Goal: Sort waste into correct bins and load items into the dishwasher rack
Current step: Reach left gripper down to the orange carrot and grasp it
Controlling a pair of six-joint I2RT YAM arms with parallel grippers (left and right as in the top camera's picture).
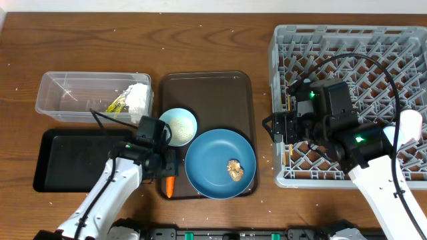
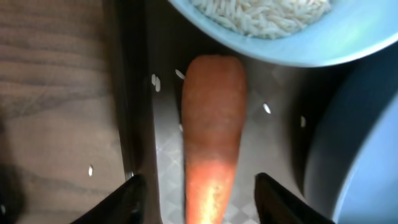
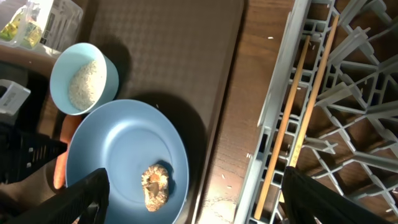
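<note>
On left wrist view only, left tool (image 2: 199, 180) gapes astride carrot (image 2: 211, 112) w/o touching; right tool (image 3: 194, 177) wide, empty.

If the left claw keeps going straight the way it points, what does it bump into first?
The small orange carrot. It lies lengthwise between the left claw's open fingers, so the claw would come down over it. Just under the carrot sits the tray, probably next, though depth is hard to judge.

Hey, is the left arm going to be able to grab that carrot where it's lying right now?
Probably yes. The left gripper has its fingers open on either side of the carrot, with nothing over it. The plate and the bowl sit close but leave room.
</note>
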